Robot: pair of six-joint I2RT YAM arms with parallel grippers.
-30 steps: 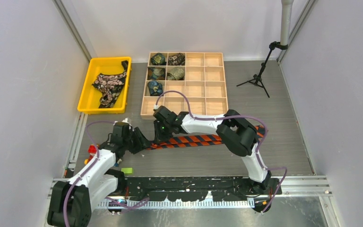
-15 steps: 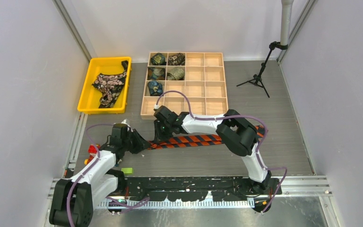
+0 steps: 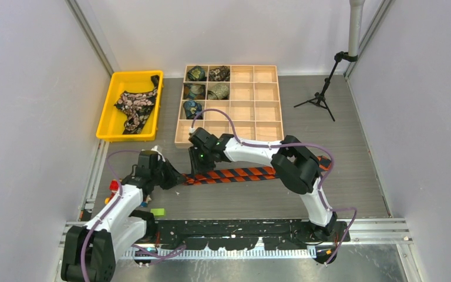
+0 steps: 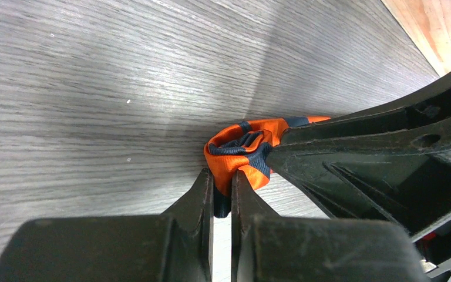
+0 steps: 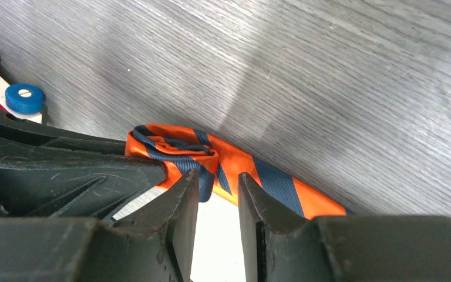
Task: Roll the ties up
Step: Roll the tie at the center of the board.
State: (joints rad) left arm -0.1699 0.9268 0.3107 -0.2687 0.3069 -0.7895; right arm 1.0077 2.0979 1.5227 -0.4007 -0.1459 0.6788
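Observation:
An orange-and-black striped tie (image 3: 235, 174) lies flat across the grey table, its left end curled into a small roll (image 4: 243, 154). My left gripper (image 4: 222, 188) is shut on the near edge of that roll, fabric pinched between its fingertips; from above the left gripper (image 3: 181, 176) sits at the tie's left end. My right gripper (image 5: 218, 185) stands open right at the roll (image 5: 176, 147), its fingertips a little apart on either side of a fold, and it meets the left one from the far side (image 3: 197, 166).
A yellow bin (image 3: 113, 97) at the back left holds a black tie with pink flowers (image 3: 134, 106). A wooden grid tray (image 3: 267, 106) holds several rolled ties (image 3: 202, 88). A tripod (image 3: 320, 97) stands back right. A green block (image 3: 158, 211) and a red block (image 3: 114, 186) lie beside the left arm.
The left gripper has closed onto the rolled end of the striped tie. The right gripper has loosened its fingers and shifted slightly away from me.

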